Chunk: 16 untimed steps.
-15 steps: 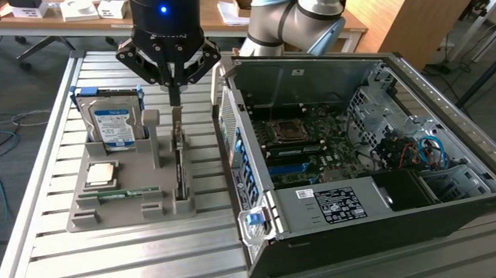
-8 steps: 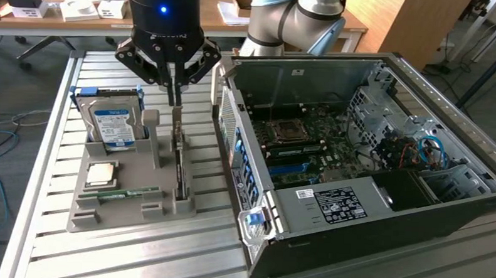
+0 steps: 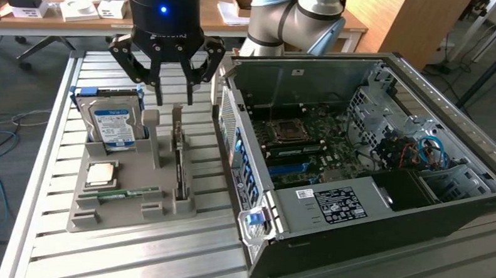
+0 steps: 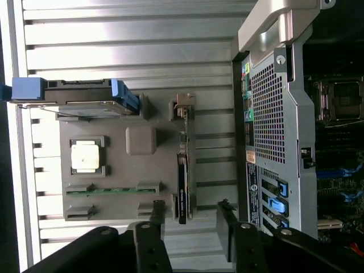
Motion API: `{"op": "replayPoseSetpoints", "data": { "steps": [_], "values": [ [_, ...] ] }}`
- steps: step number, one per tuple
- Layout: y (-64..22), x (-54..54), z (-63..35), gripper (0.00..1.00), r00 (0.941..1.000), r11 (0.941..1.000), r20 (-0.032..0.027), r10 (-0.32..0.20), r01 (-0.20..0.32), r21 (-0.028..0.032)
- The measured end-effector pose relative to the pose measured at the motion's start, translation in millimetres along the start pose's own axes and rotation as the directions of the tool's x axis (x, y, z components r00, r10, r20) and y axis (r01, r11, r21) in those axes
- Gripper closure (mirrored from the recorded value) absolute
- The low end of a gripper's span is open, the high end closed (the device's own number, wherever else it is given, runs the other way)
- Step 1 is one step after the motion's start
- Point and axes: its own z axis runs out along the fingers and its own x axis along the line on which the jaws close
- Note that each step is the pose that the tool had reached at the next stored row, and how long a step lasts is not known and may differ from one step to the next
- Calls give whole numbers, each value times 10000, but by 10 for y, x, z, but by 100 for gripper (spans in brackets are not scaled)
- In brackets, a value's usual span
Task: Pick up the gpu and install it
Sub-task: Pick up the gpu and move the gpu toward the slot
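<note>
Gripper: the gripper (image 3: pixel 174 101) is seen open; its 2 fingers (image 3: pixel 160 90) are spread apart and nothing is clamped between them; it is hung above the far end of the gpu, clear of it; in the wrist view the gripper (image 4: pixel 192 215) is shown with dark fingers (image 4: pixel 153 224) set wide, 1 to each side of the card's line.

Gpu: the gpu (image 3: pixel 179 158) is stood on its long edge in a slot of the holder, on the side nearest the case; its metal bracket end is turned up towards the gripper; in the wrist view the gpu (image 4: pixel 182 173) is seen edge-on as a thin dark strip; it is not gripped.

Holder: a grey moulded holder (image 3: pixel 150 172) is laid flat on the table; the same holder (image 4: pixel 133 173) is seen from above in the wrist view.

Hard drive: a hard drive (image 3: pixel 115 124) with a blue label is stood upright at the holder's far corner, on the exterior view's left; (image 4: pixel 74 99).

Cpu: a square cpu (image 3: pixel 101 173) is laid flat in a pocket of the holder; (image 4: pixel 86 154).

Memory stick: a green memory stick (image 3: pixel 122 194) is set in a narrow slot just beside the cpu; (image 4: pixel 111 190).

Case: an open case (image 3: pixel 379 207) is laid on its side on the exterior view's right, just beside the holder; its motherboard (image 3: pixel 315 132) is exposed; its perforated rear panel (image 4: pixel 273 102) is seen in the wrist view.

Table: a slatted metal table (image 3: pixel 142 254) is used under everything; (image 4: pixel 114 45).
</note>
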Motion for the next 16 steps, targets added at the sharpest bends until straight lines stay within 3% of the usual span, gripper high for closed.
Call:
{"op": "replayPoseSetpoints", "data": {
  "steps": [1,2,8,16],
  "values": [
    [0,0,0,53,10000,10000,0,1,-1,0],
    [0,0,0,47,10000,10000,0,0,0,1],
    [0,0,3,47,10000,10000,1,0,0,0],
    [-6,3,135,47,10000,10000,1,0,0,0]
  ]
}}
